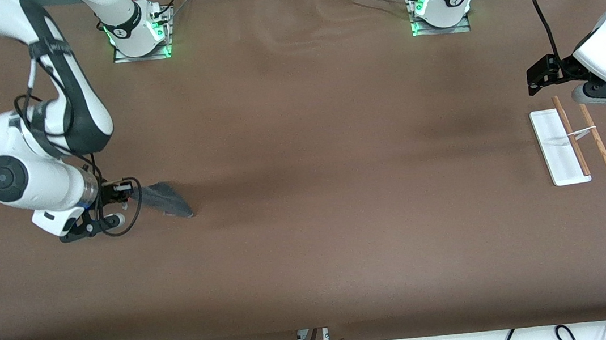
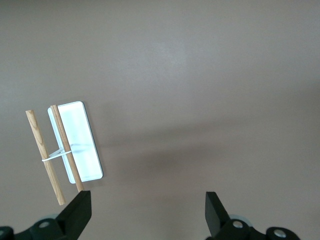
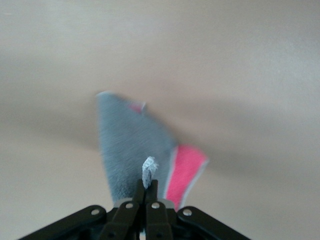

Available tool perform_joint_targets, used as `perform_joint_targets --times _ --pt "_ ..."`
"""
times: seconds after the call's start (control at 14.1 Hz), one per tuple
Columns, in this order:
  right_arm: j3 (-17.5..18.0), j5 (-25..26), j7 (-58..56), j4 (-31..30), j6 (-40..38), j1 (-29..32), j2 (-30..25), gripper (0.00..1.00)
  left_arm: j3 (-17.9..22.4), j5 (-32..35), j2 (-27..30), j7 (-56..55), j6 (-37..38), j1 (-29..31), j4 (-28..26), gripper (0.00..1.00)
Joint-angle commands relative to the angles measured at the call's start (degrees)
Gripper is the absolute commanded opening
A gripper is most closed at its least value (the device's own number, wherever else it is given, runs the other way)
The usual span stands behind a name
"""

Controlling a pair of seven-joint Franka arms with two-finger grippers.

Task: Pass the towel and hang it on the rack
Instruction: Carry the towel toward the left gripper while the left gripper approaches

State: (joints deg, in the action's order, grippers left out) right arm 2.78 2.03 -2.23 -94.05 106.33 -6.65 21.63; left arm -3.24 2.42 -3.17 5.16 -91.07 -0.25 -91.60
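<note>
The towel [image 1: 165,200] is dark grey, with a red-pink face showing at one folded edge in the right wrist view [image 3: 187,170]. My right gripper [image 1: 129,196] is shut on one edge of the towel [image 3: 129,145] and holds it low over the table at the right arm's end. The rest of the cloth trails away from the fingers [image 3: 141,192]. The rack [image 1: 558,148] stands at the left arm's end, with a white base, two wooden rods [image 1: 570,135] and a white crosspiece. My left gripper [image 1: 539,78] is open and empty, above the table beside the rack [image 2: 77,142].
The brown table [image 1: 339,188] stretches between the towel and the rack. Both arm bases [image 1: 139,34] stand along the table's edge farthest from the front camera. Cables lie below the table's edge nearest that camera.
</note>
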Motion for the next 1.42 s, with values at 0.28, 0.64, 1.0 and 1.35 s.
perform_joint_targets --times 0.28,0.64,1.0,1.35 --pt "-0.32 -7.83 13.73 16.5 -22.02 -6.79 -0.72 0.0 -0.19 -1.1 -0.79 -0.15 2.21 0.08 1.68 1.0" --pt "-0.58 -16.86 27.16 25.48 -25.99 -12.67 0.42 0.0 -0.89 -6.61 -1.93 -0.06 2.48 -1.51 1.77 1.0" --pt "-0.84 -23.01 44.73 32.25 -22.85 -20.76 4.82 0.0 -0.71 -25.57 -5.79 0.99 1.78 -0.54 2.65 1.0" --pt "-0.67 -29.0 61.95 35.76 -12.74 -27.87 7.89 0.0 -0.54 -50.42 -12.37 21.24 1.86 2.53 2.74 1.0"
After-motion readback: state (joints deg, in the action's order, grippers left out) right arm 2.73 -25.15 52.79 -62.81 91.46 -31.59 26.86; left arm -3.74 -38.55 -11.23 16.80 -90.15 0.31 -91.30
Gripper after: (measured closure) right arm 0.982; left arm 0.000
